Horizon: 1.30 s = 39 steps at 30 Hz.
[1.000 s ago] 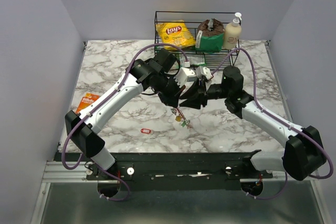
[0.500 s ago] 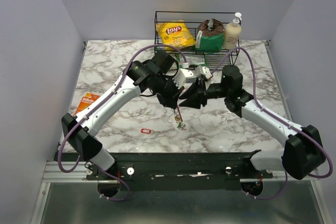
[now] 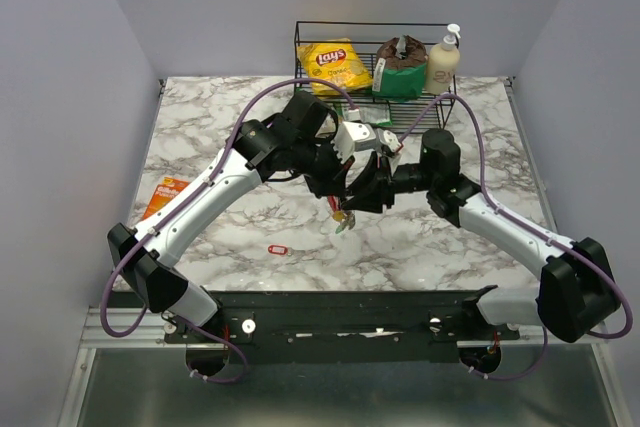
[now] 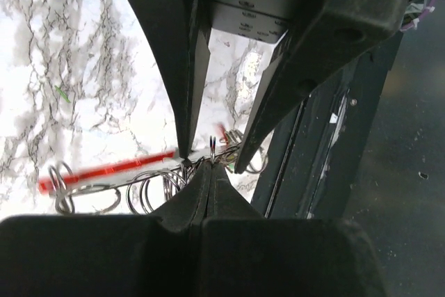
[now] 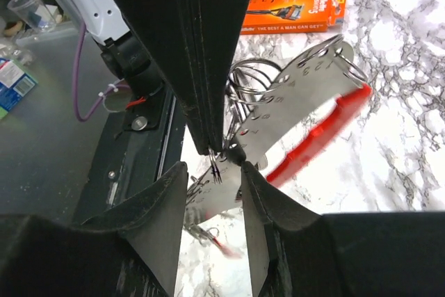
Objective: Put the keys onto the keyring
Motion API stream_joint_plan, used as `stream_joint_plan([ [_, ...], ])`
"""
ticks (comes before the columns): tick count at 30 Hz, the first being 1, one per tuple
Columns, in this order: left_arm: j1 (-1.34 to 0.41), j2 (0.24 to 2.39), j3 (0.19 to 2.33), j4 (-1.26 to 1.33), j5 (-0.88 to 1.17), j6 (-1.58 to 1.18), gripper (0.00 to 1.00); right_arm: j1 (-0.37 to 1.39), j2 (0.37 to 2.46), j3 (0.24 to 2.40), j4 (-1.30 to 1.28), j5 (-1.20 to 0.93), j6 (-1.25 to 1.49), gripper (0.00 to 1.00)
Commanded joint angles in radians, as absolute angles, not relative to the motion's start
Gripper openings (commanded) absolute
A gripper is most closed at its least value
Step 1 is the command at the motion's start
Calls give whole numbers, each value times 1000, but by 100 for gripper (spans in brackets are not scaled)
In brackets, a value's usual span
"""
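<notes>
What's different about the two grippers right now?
The left gripper is shut, with its fingers pressed together; the right gripper is open, with a gap between its fingers. The left gripper pinches the keyring; the right gripper only straddles that spot and seems to hold nothing. Both are black and meet tip to tip above the table.

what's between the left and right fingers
The keyring, its grey flat piece and red loop just beside; clearest in the right wrist view.
</notes>
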<state>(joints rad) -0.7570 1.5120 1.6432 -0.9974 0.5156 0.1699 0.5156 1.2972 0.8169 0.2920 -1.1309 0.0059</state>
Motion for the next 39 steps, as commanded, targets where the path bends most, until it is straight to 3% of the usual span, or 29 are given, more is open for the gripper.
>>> stream_joint_plan([
  [1,-764,1486,1647,-931,566,160,0,522,1281,802,311,-1129,31,44],
  [13,-764,1511,1646,-1009,535,201,0,522,1232,799,307,-1049,23,48],
  [30,-762,1520,1638,-1026,572,225,0,522,1230,821,290,-1048,9,46],
  [36,-764,1523,1635,-1031,572,227,0,522,1238,827,284,-1048,9,33],
  [39,-764,1526,1635,-1037,575,229,0,520,1238,830,281,-1045,9,34],
])
